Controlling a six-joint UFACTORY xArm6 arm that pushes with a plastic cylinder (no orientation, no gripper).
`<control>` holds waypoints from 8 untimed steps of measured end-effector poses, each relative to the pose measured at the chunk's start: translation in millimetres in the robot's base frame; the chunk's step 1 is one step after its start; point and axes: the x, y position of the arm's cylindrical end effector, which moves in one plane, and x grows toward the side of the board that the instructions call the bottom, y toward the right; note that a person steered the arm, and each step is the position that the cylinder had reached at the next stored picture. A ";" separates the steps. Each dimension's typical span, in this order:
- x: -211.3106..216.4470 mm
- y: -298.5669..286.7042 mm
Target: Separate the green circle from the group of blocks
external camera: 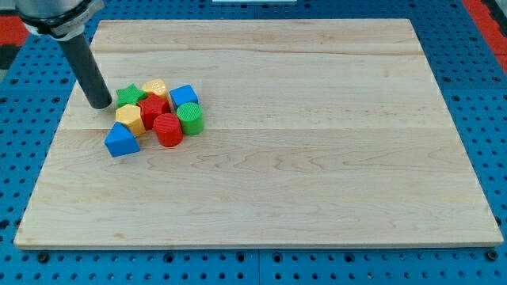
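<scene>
No writing is readable. Near the wooden tabletop's (317,158) top-left corner cluster eight blocks: two green, two red, two yellow, two blue. The green circle (190,117) sits at the cluster's right. No fingers: my tip (101,104) stands just left of the green star (129,96).

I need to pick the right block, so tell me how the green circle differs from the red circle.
The green circle is green and sits at the cluster's right edge; the red circle is red and sits lower, at the cluster's bottom edge. The green circle lies just below the blue cube; the red circle lies beside the yellow block. Both are upright ribbed cylinders of similar size, touching each other, on the far side of the cluster from my tip.
</scene>
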 end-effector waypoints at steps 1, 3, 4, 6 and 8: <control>0.0 23.2; 16.6 64.9; 46.5 66.0; 43.6 157.4; 32.6 218.7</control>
